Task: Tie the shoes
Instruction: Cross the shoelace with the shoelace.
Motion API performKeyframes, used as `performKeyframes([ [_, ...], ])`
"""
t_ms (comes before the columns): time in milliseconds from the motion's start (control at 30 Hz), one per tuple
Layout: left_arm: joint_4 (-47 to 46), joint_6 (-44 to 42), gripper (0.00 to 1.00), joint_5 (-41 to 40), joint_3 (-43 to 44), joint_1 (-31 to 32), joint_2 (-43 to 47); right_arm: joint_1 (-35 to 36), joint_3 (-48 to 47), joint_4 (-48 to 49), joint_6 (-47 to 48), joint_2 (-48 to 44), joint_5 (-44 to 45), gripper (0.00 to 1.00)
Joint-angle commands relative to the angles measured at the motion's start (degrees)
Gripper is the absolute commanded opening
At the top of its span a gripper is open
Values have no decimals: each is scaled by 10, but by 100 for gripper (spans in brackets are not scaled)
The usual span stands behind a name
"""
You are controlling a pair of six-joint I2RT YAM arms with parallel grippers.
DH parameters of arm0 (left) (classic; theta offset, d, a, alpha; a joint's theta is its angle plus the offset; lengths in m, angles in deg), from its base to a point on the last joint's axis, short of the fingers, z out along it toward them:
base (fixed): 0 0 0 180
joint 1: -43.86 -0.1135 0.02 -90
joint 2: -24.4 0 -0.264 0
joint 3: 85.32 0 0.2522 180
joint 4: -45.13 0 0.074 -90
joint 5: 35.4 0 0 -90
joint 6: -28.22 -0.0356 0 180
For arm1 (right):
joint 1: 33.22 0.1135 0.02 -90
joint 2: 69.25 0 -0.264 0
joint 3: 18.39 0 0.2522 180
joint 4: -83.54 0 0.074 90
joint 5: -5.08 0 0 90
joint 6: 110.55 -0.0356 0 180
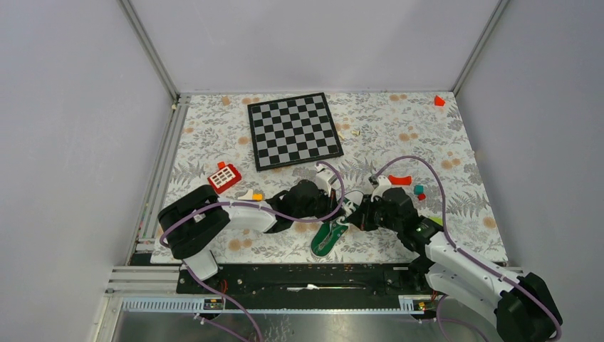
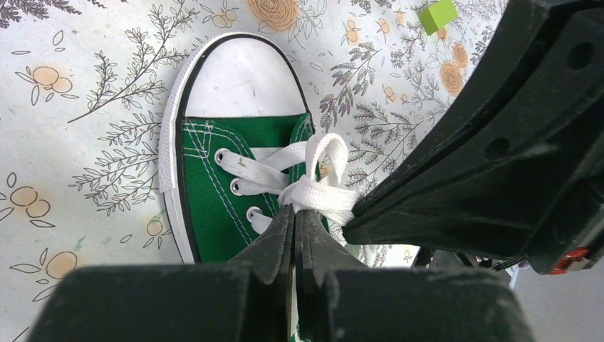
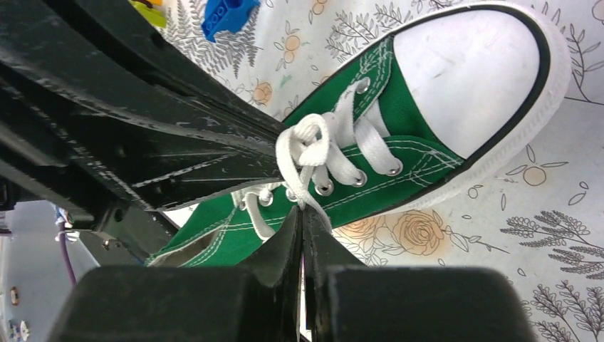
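Shoe [image 2: 214, 178]: green, lies just under my fingertips
My left gripper [image 2: 295, 214]: squeezed tight on the white lace [image 2: 317, 194]
My right gripper [image 3: 303, 214]: squeezed tight on it too

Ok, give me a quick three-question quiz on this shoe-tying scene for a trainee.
1. What do the left claw and the right claw pinch? A) white laces B) toe cap C) chessboard
2. Fill in: both claws are ____ above the green sneaker.
3. True or false: the green sneaker lies sole-up.
Key: 1 A; 2 shut; 3 false.
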Motion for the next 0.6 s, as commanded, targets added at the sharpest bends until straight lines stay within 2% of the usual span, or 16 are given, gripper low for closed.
performKeyframes([
  [0, 3, -4, 0, 5, 5, -3, 19, 5, -1, 18, -10, -23, -24, 0],
  [567, 36, -3, 0, 1, -31, -2, 68, 5, 68, 41, -37, -95, -53, 0],
])
